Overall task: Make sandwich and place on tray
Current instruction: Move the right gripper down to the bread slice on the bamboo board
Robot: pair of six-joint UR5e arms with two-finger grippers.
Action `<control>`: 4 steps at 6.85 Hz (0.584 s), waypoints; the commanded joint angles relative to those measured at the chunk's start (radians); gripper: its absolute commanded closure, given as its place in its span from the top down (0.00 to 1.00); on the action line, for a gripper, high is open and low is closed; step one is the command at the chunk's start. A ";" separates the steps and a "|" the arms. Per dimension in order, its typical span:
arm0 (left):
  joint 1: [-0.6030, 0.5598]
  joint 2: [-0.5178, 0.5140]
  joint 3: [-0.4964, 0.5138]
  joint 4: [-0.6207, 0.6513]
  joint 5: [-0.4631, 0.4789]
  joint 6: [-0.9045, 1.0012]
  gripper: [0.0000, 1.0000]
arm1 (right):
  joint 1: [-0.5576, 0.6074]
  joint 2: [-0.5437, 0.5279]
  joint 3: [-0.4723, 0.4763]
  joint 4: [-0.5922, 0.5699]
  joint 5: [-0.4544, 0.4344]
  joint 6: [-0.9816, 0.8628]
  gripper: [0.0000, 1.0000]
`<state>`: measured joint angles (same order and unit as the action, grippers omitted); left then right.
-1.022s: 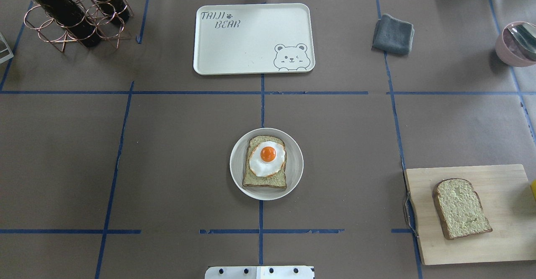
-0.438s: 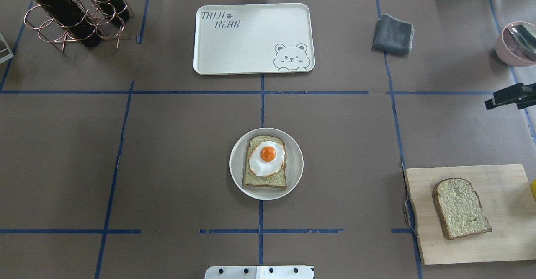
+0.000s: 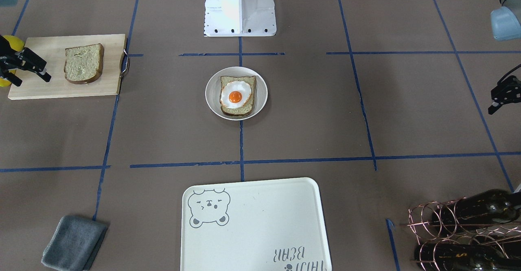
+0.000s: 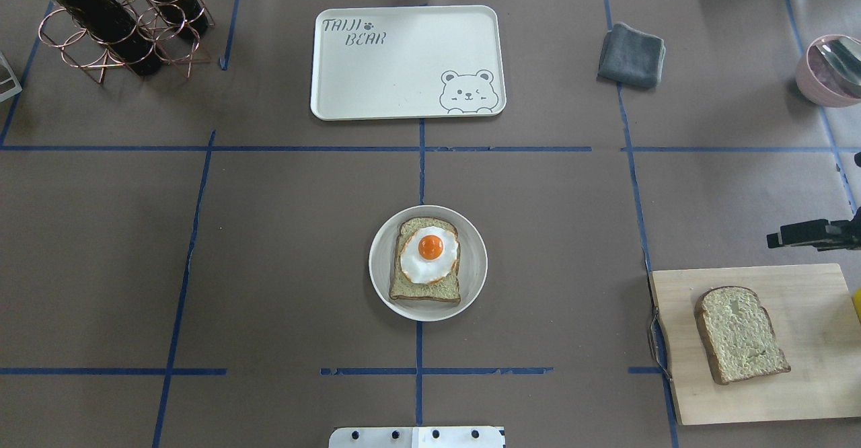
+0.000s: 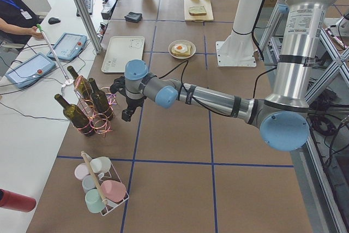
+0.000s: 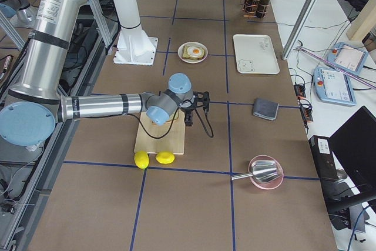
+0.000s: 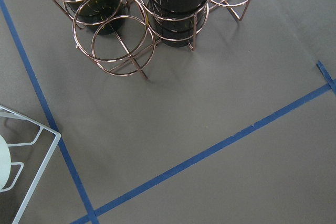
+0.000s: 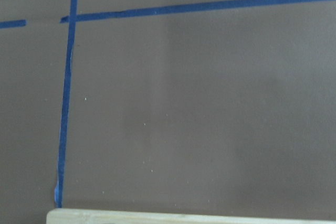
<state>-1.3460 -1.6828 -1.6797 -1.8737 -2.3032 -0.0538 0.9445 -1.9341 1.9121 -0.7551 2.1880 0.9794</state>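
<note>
While right fingers hang spread (gripping nothing), the bread slice lies near.

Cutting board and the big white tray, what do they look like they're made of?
Cutting board: pale wood, matte and unvarnished-looking; faint grain shows, with a metal wire handle on one short edge. Tray: probably plastic or melamine, off-white with a smooth, low-sheen surface; its moulded raised rim, rounded corners and printed grey bear suggest that, though the exact material can't be confirmed.
</note>
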 commanded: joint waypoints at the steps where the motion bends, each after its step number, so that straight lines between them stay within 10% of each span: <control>1: 0.001 0.000 -0.006 -0.002 -0.053 -0.020 1.00 | -0.110 -0.092 0.045 0.019 -0.068 0.056 1.00; 4: 0.001 0.000 0.003 -0.022 -0.051 -0.020 1.00 | -0.338 -0.121 0.041 0.136 -0.240 0.211 1.00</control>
<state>-1.3453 -1.6828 -1.6821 -1.8884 -2.3547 -0.0734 0.6874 -2.0365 1.9541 -0.6755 2.0000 1.1392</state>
